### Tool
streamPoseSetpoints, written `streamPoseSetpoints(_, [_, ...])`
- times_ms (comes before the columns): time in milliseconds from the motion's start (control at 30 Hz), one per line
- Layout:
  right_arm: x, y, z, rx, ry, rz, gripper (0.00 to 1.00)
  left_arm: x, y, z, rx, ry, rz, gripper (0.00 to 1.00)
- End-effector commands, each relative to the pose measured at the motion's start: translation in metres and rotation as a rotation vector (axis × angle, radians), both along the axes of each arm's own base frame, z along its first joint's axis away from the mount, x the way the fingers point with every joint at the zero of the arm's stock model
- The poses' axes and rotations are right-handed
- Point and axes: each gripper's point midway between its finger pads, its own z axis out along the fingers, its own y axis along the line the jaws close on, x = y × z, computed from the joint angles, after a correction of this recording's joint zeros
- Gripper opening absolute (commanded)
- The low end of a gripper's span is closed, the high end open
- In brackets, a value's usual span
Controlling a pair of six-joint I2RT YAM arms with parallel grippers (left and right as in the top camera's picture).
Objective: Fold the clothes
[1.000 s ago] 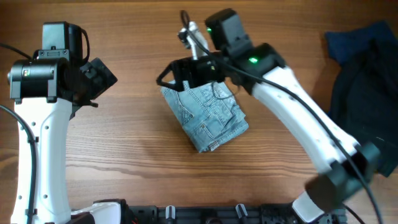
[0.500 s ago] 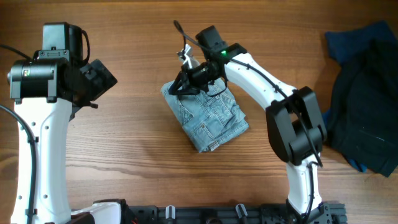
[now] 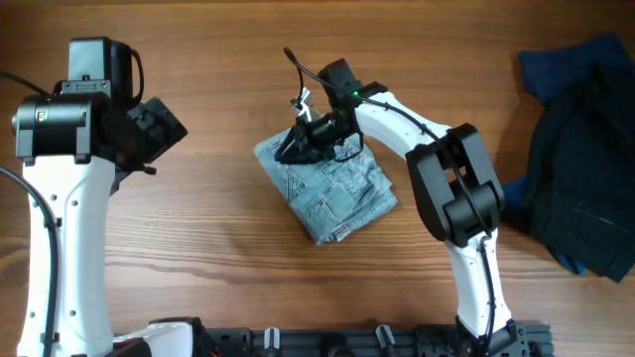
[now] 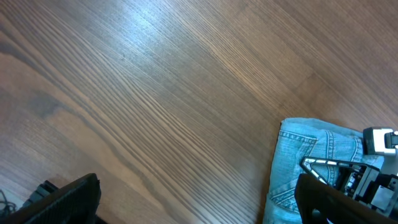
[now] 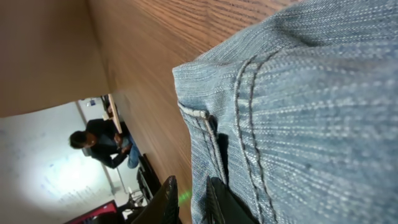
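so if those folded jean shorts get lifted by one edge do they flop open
Probably floppy: the jean shorts lie in stacked folds, so lifted by the edge the right gripper pinches, lower layers would likely hang open. Thick seams may add slight stiffness. Coarse weave, so slipping seems unlikely.

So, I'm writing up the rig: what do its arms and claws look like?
The left arm and right arm are white tubular links with boxy black joint housings and thin black cables. The left claw and right claw are black; a green light glows near the right wrist.
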Motion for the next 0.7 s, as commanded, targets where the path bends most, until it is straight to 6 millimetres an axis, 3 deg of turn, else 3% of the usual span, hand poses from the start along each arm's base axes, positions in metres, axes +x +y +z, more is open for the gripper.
streamPoseSetpoints(0, [-0.012,-0.01,-0.017,-0.05,0.087,-0.017,0.17,-0.002,0.004,-0.003,0.019,0.025,-0.002,1.0])
streamPoseSetpoints(67, [-0.008,-0.012,0.006,-0.045,0.039,-0.023,0.18,-0.002,0.004,-0.003,0.019,0.023,-0.002,1.0])
streamPoseSetpoints(167, [-0.002,-0.02,0.058,-0.072,-0.11,-0.039,0.2,-0.002,0.004,-0.003,0.019,0.024,-0.002,1.0])
streamPoseSetpoints(267, [-0.012,-0.031,0.12,-0.057,-0.255,-0.024,0.29,-0.002,0.004,-0.003,0.019,0.025,-0.002,1.0])
streamPoseSetpoints(367, [-0.029,-0.049,0.147,-0.11,-0.325,-0.005,0.31,-0.002,0.004,-0.003,0.019,0.025,-0.002,1.0])
streamPoseSetpoints(500, [-0.05,-0.065,0.146,-0.171,-0.31,0.054,0.31,-0.002,0.004,-0.003,0.019,0.025,-0.002,1.0])
streamPoseSetpoints(667, [-0.056,-0.067,0.113,-0.179,-0.281,0.061,0.31,-0.003,0.004,-0.003,0.018,0.029,-0.002,1.0])
